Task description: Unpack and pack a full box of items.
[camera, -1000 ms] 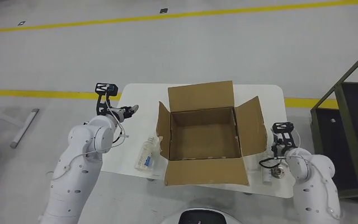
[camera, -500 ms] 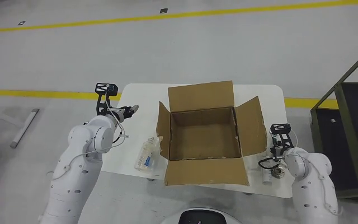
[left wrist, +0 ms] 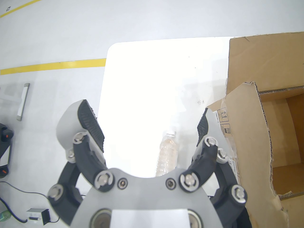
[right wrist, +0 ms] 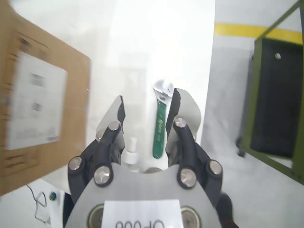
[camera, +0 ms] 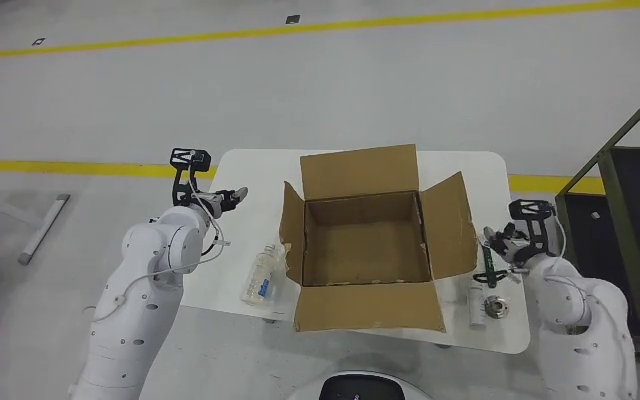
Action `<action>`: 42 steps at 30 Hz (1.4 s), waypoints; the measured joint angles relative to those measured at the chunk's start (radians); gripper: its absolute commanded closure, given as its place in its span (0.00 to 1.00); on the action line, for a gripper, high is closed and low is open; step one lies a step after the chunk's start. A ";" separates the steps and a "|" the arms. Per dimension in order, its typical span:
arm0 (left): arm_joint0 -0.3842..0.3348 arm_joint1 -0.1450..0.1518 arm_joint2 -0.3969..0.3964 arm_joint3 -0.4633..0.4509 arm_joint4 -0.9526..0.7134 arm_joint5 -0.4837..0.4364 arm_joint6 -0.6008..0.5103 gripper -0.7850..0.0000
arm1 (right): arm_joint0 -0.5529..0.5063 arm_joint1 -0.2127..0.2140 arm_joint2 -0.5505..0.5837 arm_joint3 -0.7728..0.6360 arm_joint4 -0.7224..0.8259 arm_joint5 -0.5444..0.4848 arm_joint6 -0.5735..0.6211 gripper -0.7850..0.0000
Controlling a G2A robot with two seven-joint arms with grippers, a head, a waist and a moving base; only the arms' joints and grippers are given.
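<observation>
Top view first: brown cardboard box (camera: 360,172) sits mid-table w/ all four flaps out, and the inside looks bare. On the white round-cornered table (camera: 250,165), a clear plastic bottle (camera: 262,275) lies just beside the box's left flap. A green-handled adjustable wrench (camera: 488,268), small white spray bottle (camera: 477,306) and round metal part (camera: 494,307) lie by the right flap. L gripper (camera: 233,196) hangs over the table's left edge; R gripper (camera: 498,241) sits above the wrench's head end. L wrist view: L gripper (left wrist: 146,119) is spread wide w/ nothing btw the pads, the bottle (left wrist: 167,154) lying below it and the box (left wrist: 251,143) alongside. R wrist view: R gripper (right wrist: 147,103) is parted, not clamping. The wrench (right wrist: 160,124) lies on the table under the gap, close to one finger, w/ the spray bottle (right wrist: 131,153) near its handle end. Judgement: unpacking looks done, wrench just let go on the table, R gripper backing off. Next move has R gripper drawn away and closed empty, leaving the wrench on the table. Vs a sec ago: R arm has swung outward toward the table's right edge, uncovering the wrench in the top view; L arm, bottle and box unchanged.
</observation>
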 measured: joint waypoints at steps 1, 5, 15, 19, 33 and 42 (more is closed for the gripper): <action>0.000 0.000 0.000 0.000 0.000 0.000 0.000 0.00 | -0.030 -0.003 0.004 -0.037 0.051 -0.016 -0.074 1.00; 0.000 0.000 0.000 0.000 0.000 0.000 0.000 0.00 | -0.114 -0.011 -0.031 -0.124 0.055 -0.030 -0.309 1.00; 0.000 0.000 0.000 0.000 0.000 0.000 0.000 0.00 | -0.148 -0.019 -0.078 -0.133 0.048 0.007 -0.491 1.00; 0.000 0.000 0.000 0.000 0.000 0.000 0.000 0.00 | -0.148 -0.019 -0.078 -0.133 0.048 0.007 -0.491 1.00; 0.036 0.001 0.013 0.006 0.010 -0.039 0.002 0.00 | -0.186 -0.018 -0.092 -0.182 -0.012 0.041 -0.611 1.00; 0.073 0.015 0.057 0.095 0.086 -0.234 -0.196 0.00 | -0.174 -0.011 -0.098 -0.161 -0.029 0.032 -0.621 1.00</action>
